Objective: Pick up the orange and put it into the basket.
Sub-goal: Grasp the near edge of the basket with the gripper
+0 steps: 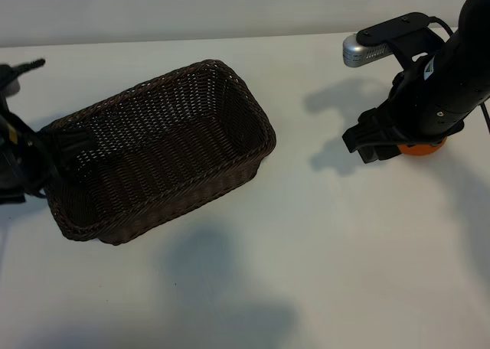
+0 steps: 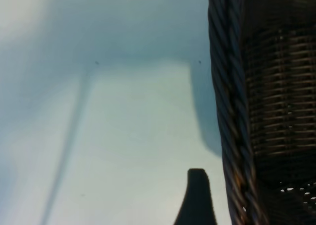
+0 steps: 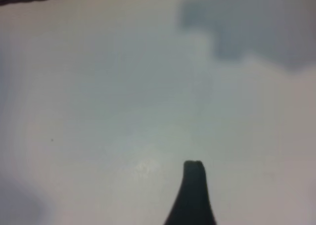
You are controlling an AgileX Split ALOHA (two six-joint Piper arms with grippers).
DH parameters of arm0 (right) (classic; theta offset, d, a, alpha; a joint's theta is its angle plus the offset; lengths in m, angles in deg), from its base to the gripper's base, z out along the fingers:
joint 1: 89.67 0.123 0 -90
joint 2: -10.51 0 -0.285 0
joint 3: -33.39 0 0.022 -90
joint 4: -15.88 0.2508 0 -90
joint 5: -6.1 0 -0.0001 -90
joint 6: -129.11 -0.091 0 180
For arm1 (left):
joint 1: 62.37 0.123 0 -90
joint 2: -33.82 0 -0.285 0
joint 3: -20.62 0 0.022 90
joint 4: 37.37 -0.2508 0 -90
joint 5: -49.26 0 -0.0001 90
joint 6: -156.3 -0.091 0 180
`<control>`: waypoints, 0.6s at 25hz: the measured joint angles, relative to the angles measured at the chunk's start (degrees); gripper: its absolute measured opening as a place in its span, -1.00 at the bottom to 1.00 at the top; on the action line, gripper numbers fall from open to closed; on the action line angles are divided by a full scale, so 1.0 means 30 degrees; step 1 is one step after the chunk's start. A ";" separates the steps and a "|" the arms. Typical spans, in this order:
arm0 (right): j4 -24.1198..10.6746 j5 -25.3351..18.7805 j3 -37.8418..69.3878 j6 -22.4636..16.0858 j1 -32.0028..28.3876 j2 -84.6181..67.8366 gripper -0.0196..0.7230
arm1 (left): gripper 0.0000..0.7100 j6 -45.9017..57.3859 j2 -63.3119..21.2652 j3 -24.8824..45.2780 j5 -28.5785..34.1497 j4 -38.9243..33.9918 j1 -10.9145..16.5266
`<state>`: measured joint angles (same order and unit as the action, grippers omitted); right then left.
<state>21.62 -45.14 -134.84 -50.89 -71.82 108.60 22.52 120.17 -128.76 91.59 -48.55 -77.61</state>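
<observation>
Orange (image 1: 420, 148) fruit mostly hidden under right hand (image 1: 383, 144), jaws wide, grip unclear; wicker basket (image 1: 253, 127) empty.

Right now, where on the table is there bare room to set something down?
The widest free patch is the white table in front of the basket and between it and the right gripper. It is crowded at the basket's left end beside the left gripper, and around the orange under the right arm.

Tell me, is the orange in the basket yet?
No. The orange sits on the table beneath the right arm, apart from the basket.
</observation>
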 joint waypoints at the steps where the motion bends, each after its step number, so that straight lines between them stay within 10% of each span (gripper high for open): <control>1: -0.0018 0.0000 0.0000 0.0000 0.0000 0.0000 0.57 | 0.65 0.0000 0.0000 0.0195 -0.0419 0.0113 0.0202; 15: -0.0018 -0.0074 0.0000 0.0171 0.0000 0.0000 0.57 | 0.65 -0.0731 0.0640 0.0451 -0.1695 0.0382 0.1787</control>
<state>21.56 -45.37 -134.84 -50.38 -71.82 108.60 20.33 122.09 -127.41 86.50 -47.40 -72.25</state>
